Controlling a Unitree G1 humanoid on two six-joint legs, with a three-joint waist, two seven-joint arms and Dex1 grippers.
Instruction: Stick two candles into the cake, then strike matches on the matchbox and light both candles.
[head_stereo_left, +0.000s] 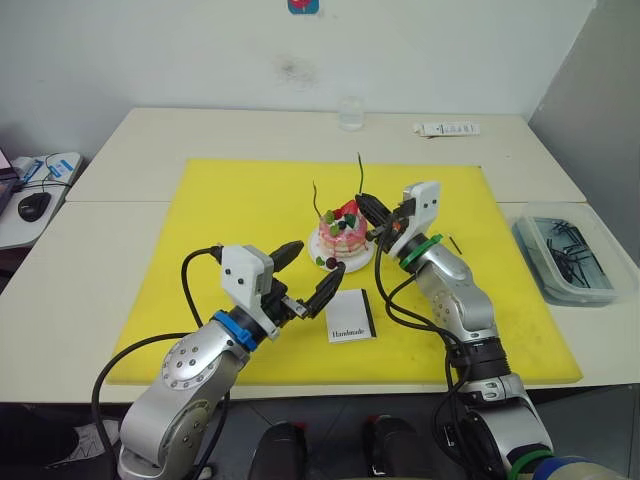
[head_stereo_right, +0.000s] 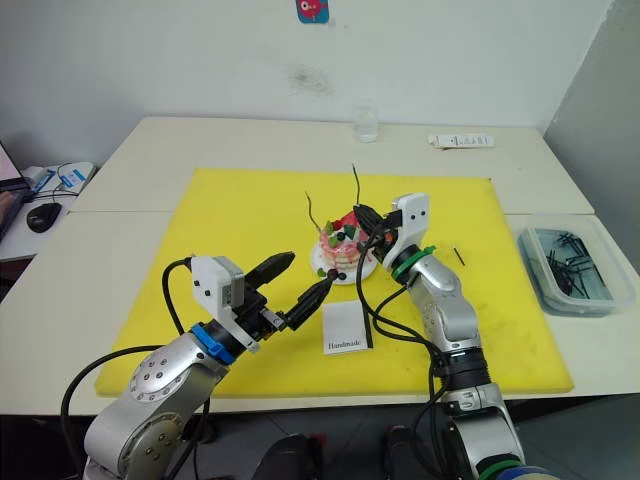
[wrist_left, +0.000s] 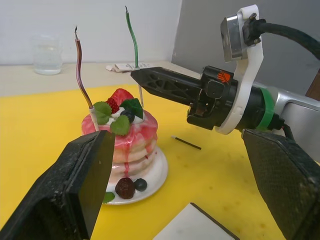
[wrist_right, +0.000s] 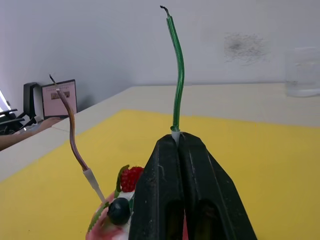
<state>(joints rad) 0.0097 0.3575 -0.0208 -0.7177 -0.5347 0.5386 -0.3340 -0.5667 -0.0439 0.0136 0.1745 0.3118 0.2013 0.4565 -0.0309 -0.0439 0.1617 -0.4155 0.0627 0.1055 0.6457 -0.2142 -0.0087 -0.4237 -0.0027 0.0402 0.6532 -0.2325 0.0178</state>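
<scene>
Cake (head_stereo_left: 340, 238) mid yellow mat (head_stereo_left: 220, 200) on surface, purple candle (wrist_left: 83, 75) stuck upright in top, green candle (wrist_right: 177, 75) clenched at base by right pincer (head_stereo_left: 372, 212) over cake, left pincer (head_stereo_left: 308, 272) released nr matchbox (head_stereo_left: 350, 316), match (wrist_left: 186, 142) lying beside cake.
</scene>
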